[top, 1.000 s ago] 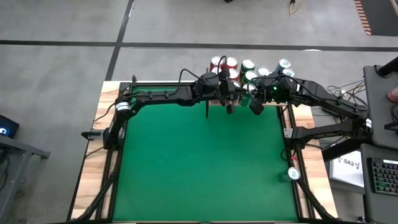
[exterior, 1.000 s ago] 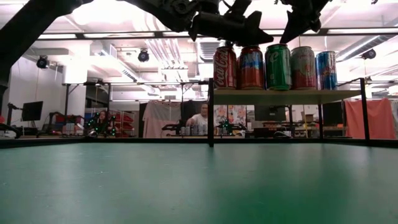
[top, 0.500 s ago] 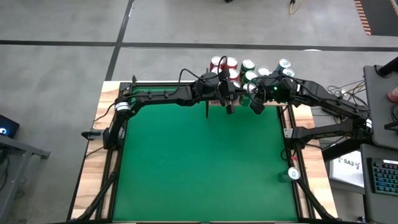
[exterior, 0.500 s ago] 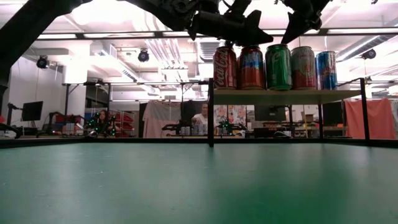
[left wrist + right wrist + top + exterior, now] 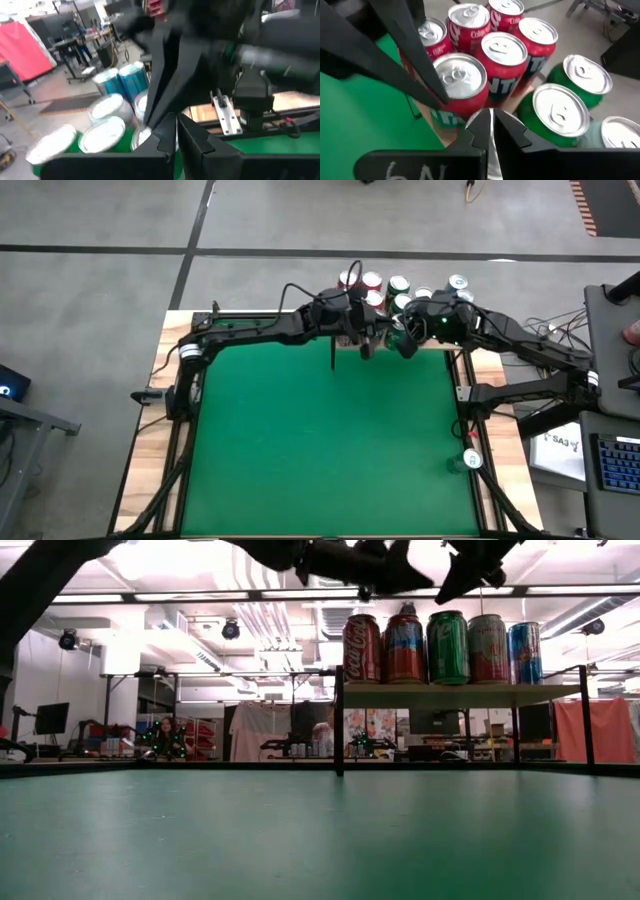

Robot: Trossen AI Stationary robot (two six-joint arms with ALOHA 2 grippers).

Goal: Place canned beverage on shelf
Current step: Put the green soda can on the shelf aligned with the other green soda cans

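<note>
The shelf [image 5: 460, 695], a light-wood board on thin black posts, stands at the table's far edge. Several cans stand upright on it: a red cola can [image 5: 361, 648], a red-and-blue one [image 5: 404, 648], a green one [image 5: 447, 647] and others. From above they show as a cluster of tops [image 5: 400, 288]. My left gripper [image 5: 366, 346] hovers shut just above the cans' near row, holding nothing. My right gripper [image 5: 405, 346] is shut beside it, also above the cans [image 5: 457, 75]. The shut fingers show in each wrist view [image 5: 176, 131] [image 5: 490, 125].
A single green can [image 5: 471, 461] stands on the tabletop near its right edge. The green felt tabletop [image 5: 320, 440] lies in front of the shelf. A desk with a keyboard [image 5: 612, 460] is at the right. People and benches show in the room behind.
My left gripper has risen a little above the cans and drawn slightly toward the far edge, staying shut. My right gripper has tipped a little in place, staying shut. The cans have kept still.
</note>
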